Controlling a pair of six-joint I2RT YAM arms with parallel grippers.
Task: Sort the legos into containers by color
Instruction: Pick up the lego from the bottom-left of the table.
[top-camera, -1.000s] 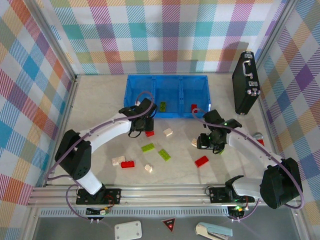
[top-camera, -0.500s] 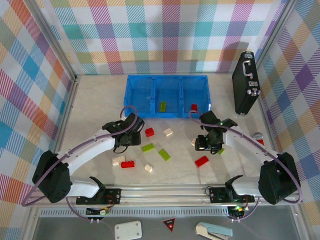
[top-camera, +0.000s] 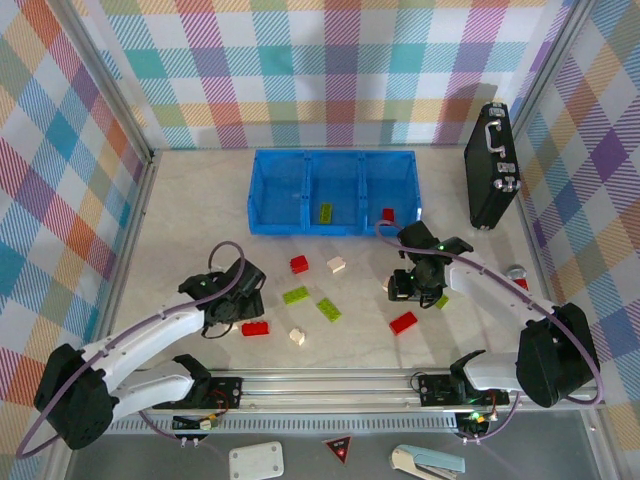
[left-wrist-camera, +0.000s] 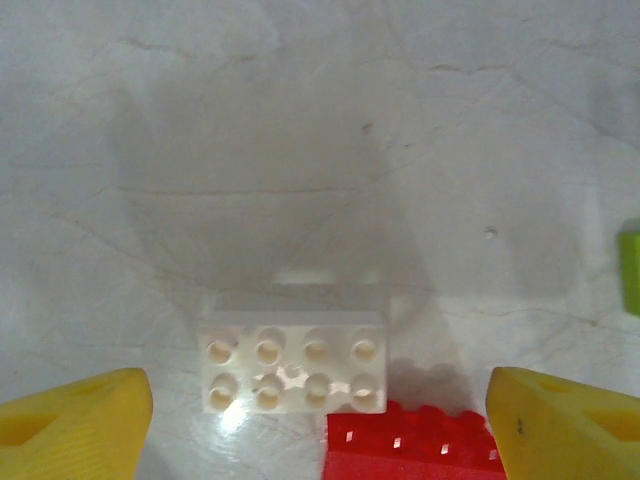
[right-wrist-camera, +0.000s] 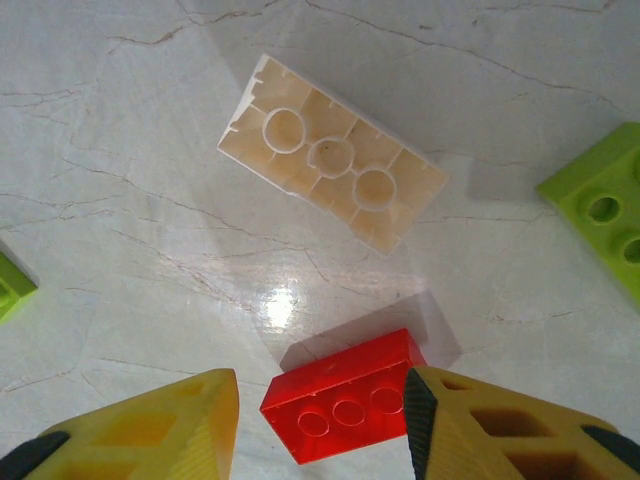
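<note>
The blue tray (top-camera: 262, 185) lies at the back; its middle compartment holds a green lego (top-camera: 326, 211) and its right one a red lego (top-camera: 388, 214). Red, green and cream legos lie scattered on the table in front. My left gripper (top-camera: 238, 305) (left-wrist-camera: 318, 400) hangs open over a white lego (left-wrist-camera: 292, 360), which lies studs up against a red lego (left-wrist-camera: 415, 445) (top-camera: 255, 328). My right gripper (top-camera: 412, 288) (right-wrist-camera: 320, 400) hangs part open over a red lego (right-wrist-camera: 345, 395), which lies on the table. Beyond it lies a cream lego (right-wrist-camera: 332, 153), hollow side up.
A black case (top-camera: 492, 165) leans on the right wall. Loose legos: red (top-camera: 299, 264), cream (top-camera: 336, 265), green (top-camera: 296, 295), green (top-camera: 328, 309), cream (top-camera: 297, 337), red (top-camera: 403, 322). A green lego (right-wrist-camera: 605, 215) sits right of the right gripper.
My left arm has drawn back from the tray to the near left of the table and its jaws have opened wide. The right gripper has hardly moved.
</note>
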